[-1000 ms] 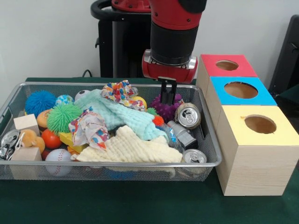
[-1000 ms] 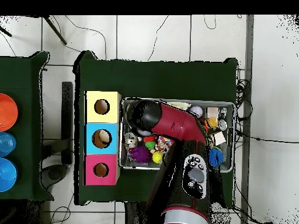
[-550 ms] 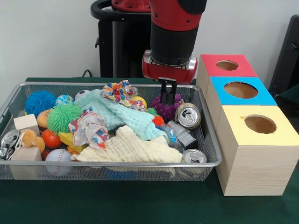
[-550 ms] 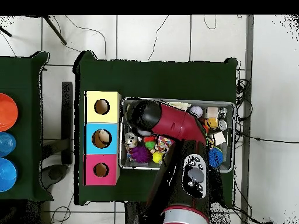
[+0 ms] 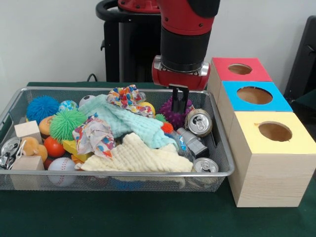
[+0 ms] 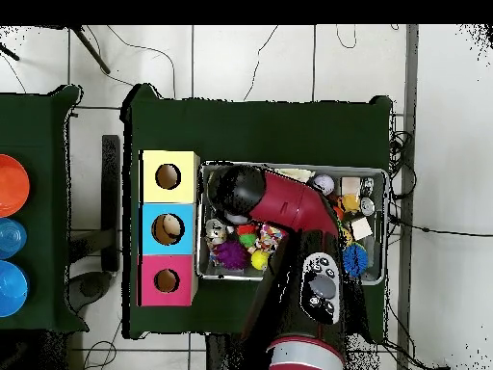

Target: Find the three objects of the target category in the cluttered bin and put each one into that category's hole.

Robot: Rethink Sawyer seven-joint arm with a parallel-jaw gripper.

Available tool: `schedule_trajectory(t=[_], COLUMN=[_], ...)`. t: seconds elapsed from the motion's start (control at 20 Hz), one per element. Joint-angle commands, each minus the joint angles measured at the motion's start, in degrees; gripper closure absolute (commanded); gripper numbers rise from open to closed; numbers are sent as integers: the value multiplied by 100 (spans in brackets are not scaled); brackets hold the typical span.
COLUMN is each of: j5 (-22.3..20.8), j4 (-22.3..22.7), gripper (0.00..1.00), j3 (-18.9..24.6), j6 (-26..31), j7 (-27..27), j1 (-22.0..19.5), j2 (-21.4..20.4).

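Note:
My gripper [image 5: 179, 109] hangs over the right end of the wire bin [image 5: 123, 174]. Its fingers stand close together, in front of a purple spiky ball [image 5: 168, 114], with nothing between them. In the overhead view the purple spiky ball [image 6: 229, 253] shows beside the red arm [image 6: 289, 207], which hides the gripper. Three boxes with holes stand right of the bin: red [image 5: 247, 75], blue [image 5: 276, 101], yellow [image 5: 296, 140]. Drink cans lie by the ball: one upright-facing [image 5: 198, 122], one at the front corner [image 5: 205, 165].
Cloths cover the bin's middle: mint [image 5: 126, 123], cream [image 5: 138, 158], patterned [image 5: 94, 136]. On the left lie a blue spiky ball [image 5: 42, 107], a green one [image 5: 66, 124], a baseball [image 5: 61, 168], wooden blocks [image 5: 27, 131] and another can [image 5: 10, 146].
The arm has shifted slightly to the right and a touch lower in front of the purple spiky ball. Nothing else in the bin has moved.

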Motion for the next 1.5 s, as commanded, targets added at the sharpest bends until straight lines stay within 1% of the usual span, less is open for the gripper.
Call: schedule_trajectory(t=[0.05,0.25,0.3,0.45,0.5,0.7,0.95,1.0,1.35,1.5], j5=[-518,-843,-922,-1152,-1227,-1420,-1608,-1617,-1560,-1556], j4=[231,72,-177,-331,-385,-432,-396,-444,-415,-223], gripper=[100,100,100,100,0,0,0,0,0,0], j3=[887,1040,1076,1256,1314,1484,1603,1621,1809,1888], j6=[-505,-447,-308,-211,-180,-55,60,86,71,-53], j7=[-451,-780,-835,-945,-983,-945,-673,-637,-385,-311], j1=[-372,-477,-498,-620,-657,-783,-802,-805,-849,-877], j2=[210,205,300,327,338,329,310,342,454,442])
